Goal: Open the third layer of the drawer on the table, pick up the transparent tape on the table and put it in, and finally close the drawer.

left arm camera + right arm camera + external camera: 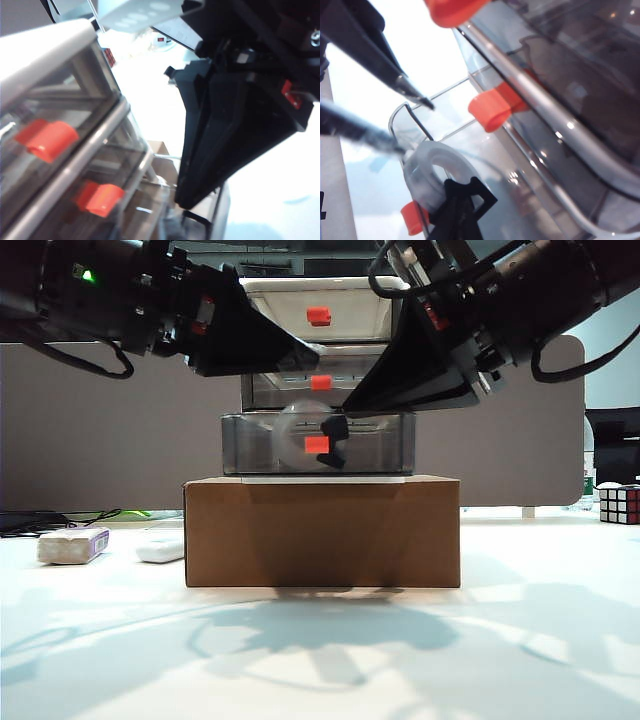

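Small clear tape roll with black cutter clip (437, 187) lying inside pulled-out lowest grey translucent drawer (318, 445). Right gripper (407, 117) just above it, parted, released. Left gripper (187, 202) beside drawer; partly open, closing. Light, rigid, slick; best gripped across ring

From my exterior camera, both arms run off the top edge. The left gripper (300, 358) and right gripper (350, 402) cover parts of the drawer (318, 390) front; I cannot read either jaw gap there. The transparent tape (300, 435) is only a hazy shape through the third layer (380, 445) wall. A Rubik's cube (619, 504) is cut by the right edge.

Left wrist camera: blurred throughout; right gripper shows as one dark wedge; left gripper (187, 202) fingertips blur at the bottom edge, opening unclear.

Right wrist camera: right gripper (415, 122) fingers smeared, tape (427, 172) partly behind its black cutter clip (462, 205).
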Robot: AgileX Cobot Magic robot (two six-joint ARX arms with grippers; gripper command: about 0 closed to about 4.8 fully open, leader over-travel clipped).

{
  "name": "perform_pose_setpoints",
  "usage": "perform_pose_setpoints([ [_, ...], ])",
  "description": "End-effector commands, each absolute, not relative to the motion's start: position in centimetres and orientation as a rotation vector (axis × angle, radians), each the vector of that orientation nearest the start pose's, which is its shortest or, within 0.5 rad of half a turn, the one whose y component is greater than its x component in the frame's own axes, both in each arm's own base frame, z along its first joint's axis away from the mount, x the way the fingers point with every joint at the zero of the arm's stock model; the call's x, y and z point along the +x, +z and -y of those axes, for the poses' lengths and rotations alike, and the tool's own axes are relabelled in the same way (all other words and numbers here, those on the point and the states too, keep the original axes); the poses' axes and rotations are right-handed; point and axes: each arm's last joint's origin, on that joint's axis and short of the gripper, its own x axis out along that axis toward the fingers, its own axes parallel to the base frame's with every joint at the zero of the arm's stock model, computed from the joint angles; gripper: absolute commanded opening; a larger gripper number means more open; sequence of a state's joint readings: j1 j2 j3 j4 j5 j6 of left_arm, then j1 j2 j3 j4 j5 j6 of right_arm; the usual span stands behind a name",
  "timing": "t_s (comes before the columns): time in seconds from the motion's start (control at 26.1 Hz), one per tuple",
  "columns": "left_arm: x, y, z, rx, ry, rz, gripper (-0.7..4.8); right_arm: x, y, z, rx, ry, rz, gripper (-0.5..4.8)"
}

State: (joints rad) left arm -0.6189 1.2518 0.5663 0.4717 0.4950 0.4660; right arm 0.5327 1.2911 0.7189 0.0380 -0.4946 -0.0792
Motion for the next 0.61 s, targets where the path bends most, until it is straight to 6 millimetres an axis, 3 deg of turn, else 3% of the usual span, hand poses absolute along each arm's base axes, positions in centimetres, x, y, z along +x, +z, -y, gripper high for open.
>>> perform_pose_setpoints([
  [0.04, 18.6, 23.2, 16.6, 0.39, -1.221, 0.007, 0.71, 21.9, 23.9, -14.5, -0.079, 1.032, -0.462, -0.04],
  [0.19, 16.5, 24.3, 16.2, 0.358, -1.266, -0.053, 0.04, 21.1, 25.4, -14.0, -0.081, 1.025, -0.394, -0.05],
  [0.31, 15.7, 23.4, 15.4, 0.321, -1.269, -0.245, -0.06, 20.3, 26.7, -13.6, -0.08, 1.025, -0.339, -0.05],
  [0.38, 15.8, 22.6, 15.3, 0.339, -1.24, -0.329, -0.06, 20.0, 27.2, -13.4, -0.079, 1.026, -0.315, -0.05],
  [0.61, 16.6, 21.8, 15.6, 0.395, -1.118, -0.352, -0.06, 19.8, 27.5, -13.3, -0.079, 1.025, -0.305, -0.05],
])
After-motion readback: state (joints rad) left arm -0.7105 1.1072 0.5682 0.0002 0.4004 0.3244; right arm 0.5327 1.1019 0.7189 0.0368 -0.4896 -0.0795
